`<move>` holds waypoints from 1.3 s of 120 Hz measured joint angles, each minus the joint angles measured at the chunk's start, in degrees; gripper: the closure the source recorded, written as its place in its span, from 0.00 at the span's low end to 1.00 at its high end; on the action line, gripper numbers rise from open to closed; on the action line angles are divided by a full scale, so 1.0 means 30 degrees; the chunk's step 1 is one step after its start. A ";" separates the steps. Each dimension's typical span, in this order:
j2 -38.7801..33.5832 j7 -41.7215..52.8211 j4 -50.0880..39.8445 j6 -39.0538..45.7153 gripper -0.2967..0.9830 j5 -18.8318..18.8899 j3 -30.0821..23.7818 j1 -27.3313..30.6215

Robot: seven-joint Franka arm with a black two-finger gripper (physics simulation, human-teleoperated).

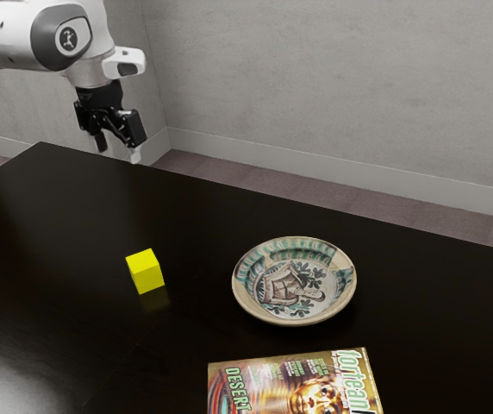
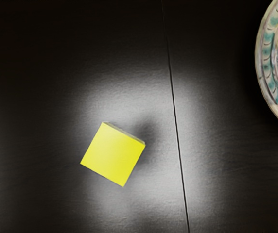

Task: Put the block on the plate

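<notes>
My gripper (image 1: 118,150) is up high at the upper left of the exterior view, open, its two fingers apart with nothing between them. Well below it, the yellow block (image 1: 146,272) rests on the dark table. The plate (image 1: 346,298), patterned in green and brown on a pale ground, lies on the table toward the exterior view's right of the block, apart from it. In the wrist view the block (image 2: 112,154) is seen from above, turned at an angle, and part of the plate (image 2: 265,73) also appears.
A magazine (image 1: 294,384) lies flat at the exterior view's lower edge, near the plate. The dark table (image 1: 186,216) carries these things, and a grey wall (image 1: 333,86) stands beyond its far edge.
</notes>
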 joint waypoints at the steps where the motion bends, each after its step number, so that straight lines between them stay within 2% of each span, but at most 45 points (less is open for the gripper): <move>1: 0.0003 0.0033 -0.0003 0.0007 0.23 0.0000 0.0003 -0.0002; 12: 0.0043 0.0338 -0.0236 0.0099 0.23 0.0032 0.0069 -0.0043; 40: 0.0807 -0.0407 -0.4440 0.2663 0.23 0.0003 0.0488 0.0243; 55: 0.1796 -0.2331 -0.4736 0.4068 0.23 0.0010 0.1658 -0.0526; 70: 0.3222 -0.4569 -0.4713 0.5722 0.23 -0.0043 0.1915 -0.0489; 97: 0.5387 -0.8690 -0.4680 0.8887 0.23 -0.1507 0.1923 -0.0019; 121: 0.5591 -1.1515 -0.5268 1.0598 0.23 -0.1891 0.1590 -0.0072; 156: 0.5864 -1.4440 -0.5962 1.1137 0.23 -0.1956 0.1396 0.0329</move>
